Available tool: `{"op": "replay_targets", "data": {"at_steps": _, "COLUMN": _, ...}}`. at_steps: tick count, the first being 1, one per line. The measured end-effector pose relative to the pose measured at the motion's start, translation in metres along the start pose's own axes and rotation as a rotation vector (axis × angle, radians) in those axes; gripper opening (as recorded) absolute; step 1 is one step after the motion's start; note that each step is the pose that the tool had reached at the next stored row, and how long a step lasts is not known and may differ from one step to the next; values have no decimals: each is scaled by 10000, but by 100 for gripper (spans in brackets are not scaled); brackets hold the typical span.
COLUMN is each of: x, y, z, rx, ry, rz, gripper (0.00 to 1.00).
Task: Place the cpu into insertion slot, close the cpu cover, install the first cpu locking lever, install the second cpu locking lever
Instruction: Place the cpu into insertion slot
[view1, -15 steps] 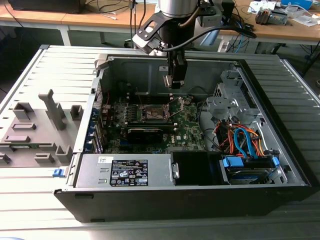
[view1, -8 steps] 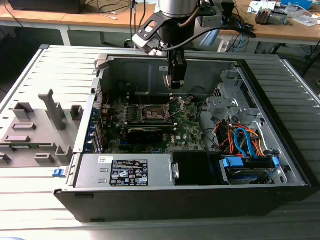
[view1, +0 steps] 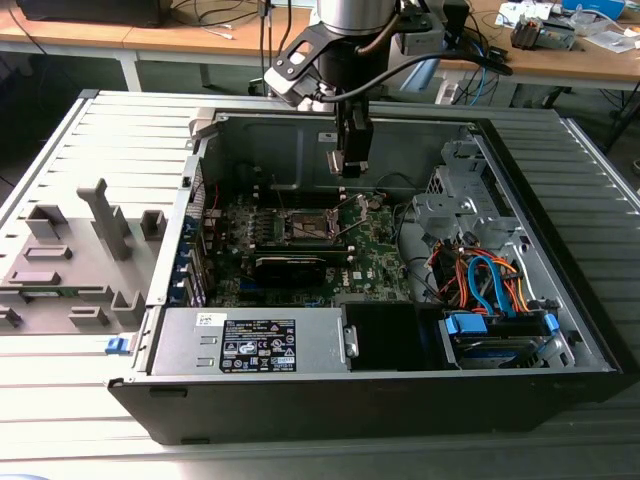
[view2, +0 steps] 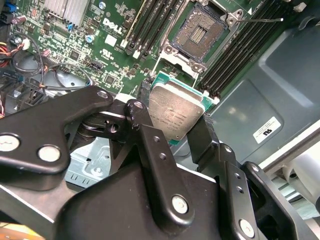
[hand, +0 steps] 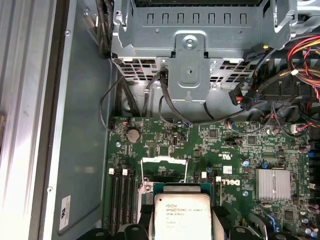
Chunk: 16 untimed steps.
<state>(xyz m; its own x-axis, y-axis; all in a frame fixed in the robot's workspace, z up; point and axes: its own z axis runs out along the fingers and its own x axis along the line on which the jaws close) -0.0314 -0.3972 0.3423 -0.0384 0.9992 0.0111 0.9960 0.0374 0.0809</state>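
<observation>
Chip (view2: 176, 114) aloft near the open socket (view2: 200, 34)
Gripped at its edges by the tool (view1: 349, 165), clear of the green board (hand: 225, 145)

The cpu (hand: 182, 216) sits clamped between the gripper's (hand: 183, 224) black fingers (hand: 145, 216), silver top showing, above the green motherboard (hand: 210, 145); a finned heatsink (hand: 273, 184) lies on the board, grey metal drive cage (hand: 190, 35) beyond
</observation>
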Motion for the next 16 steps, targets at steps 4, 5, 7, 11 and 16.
{"op": "replay_targets", "data": {"at_steps": 4, "x": 0, "y": 0, "z": 0, "rx": 0, "ry": -4, "rz": 59, "gripper": 55}}
{"op": "replay_targets", "data": {"at_steps": 5, "x": 0, "y": 0, "z": 0, "rx": -1, "ry": -7, "rz": 93, "gripper": 55}}
{"op": "replay_targets", "data": {"at_steps": 7, "x": 0, "y": 0, "z": 0, "rx": -1, "ry": -11, "rz": 138, "gripper": 55}}
{"op": "replay_targets", "data": {"at_steps": 11, "x": 0, "y": 0, "z": 0, "rx": -2, "ry": -18, "rz": 216, "gripper": 55}}
{"op": "replay_targets", "data": {"at_steps": 16, "x": 0, "y": 0, "z": 1, "rx": -3, "ry": -26, "rz": 318, "gripper": 55}}
